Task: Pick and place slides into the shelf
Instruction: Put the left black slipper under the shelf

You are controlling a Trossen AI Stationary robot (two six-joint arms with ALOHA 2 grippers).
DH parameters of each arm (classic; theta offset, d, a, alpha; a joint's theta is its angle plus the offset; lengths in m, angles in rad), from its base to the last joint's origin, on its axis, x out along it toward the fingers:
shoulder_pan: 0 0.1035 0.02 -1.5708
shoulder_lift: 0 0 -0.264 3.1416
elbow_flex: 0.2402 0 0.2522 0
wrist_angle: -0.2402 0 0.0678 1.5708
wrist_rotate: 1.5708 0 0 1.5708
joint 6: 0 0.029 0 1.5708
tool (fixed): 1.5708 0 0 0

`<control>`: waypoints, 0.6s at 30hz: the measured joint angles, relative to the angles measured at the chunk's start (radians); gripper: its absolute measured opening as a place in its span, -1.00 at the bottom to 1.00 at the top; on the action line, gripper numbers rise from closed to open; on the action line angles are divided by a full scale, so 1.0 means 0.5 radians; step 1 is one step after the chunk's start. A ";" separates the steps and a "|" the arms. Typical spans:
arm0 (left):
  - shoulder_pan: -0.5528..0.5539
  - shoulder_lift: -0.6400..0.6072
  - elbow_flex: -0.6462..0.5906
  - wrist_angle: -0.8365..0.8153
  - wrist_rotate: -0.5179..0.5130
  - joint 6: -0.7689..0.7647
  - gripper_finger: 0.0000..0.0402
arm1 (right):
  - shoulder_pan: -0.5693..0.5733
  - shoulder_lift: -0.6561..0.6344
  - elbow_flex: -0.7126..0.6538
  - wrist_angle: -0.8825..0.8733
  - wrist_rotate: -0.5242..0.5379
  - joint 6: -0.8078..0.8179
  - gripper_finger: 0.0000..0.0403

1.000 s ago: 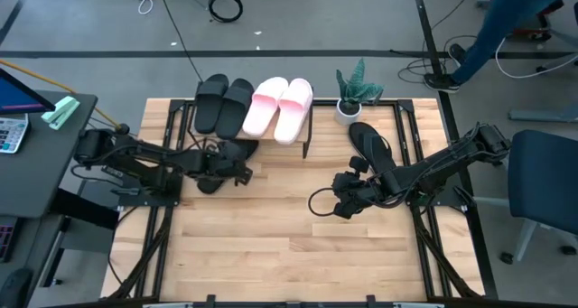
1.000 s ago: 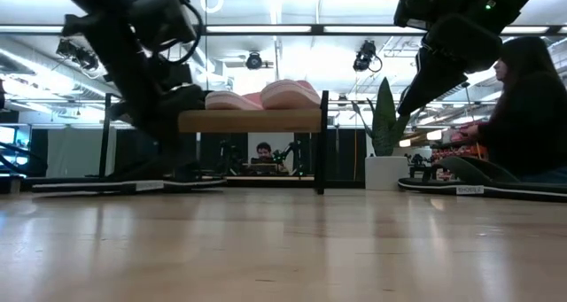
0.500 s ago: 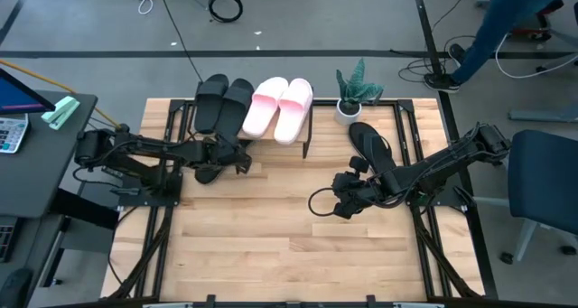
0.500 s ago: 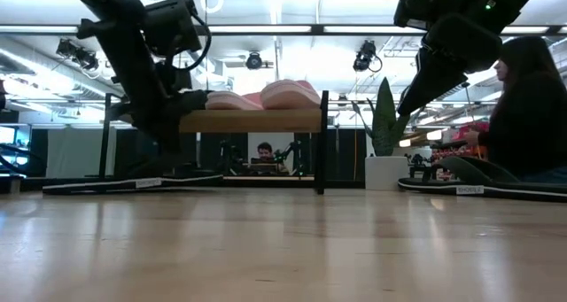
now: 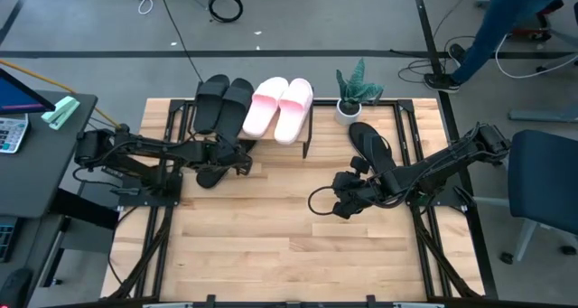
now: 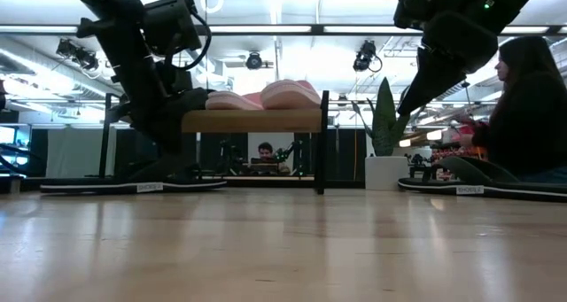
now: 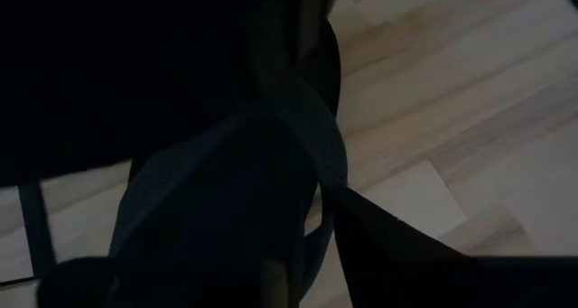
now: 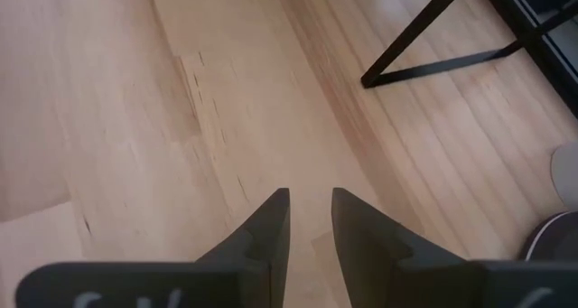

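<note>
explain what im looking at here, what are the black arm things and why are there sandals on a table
These are two robot arms at a wooden table, each ending in a two-finger gripper. Their job is to put sandals on the small shelf.

One picture looks straight down from above, one looks level across the tabletop, and two come from cameras on the arms' wrists.

On the shelf's top sit two black slides and two pale pink slides. A potted plant stands beside it. One black flip-flop lies on the table at the right; another flip-flop lies flat in front of the shelf.

The left gripper is at that second flip-flop by the shelf's edge; whether it grips it is unclear. The right gripper hovers over bare wood, fingers slightly apart, holding nothing.
</note>
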 joint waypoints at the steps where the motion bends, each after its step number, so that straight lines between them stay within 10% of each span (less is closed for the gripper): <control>1: 0.000 0.000 0.000 0.000 0.000 0.000 -0.63 | 0.000 0.000 0.000 0.000 0.000 -0.001 -0.55; 18: -0.246 0.000 0.361 -0.477 0.000 0.070 -0.86 | 0.000 0.000 0.000 0.000 0.000 -0.001 -0.55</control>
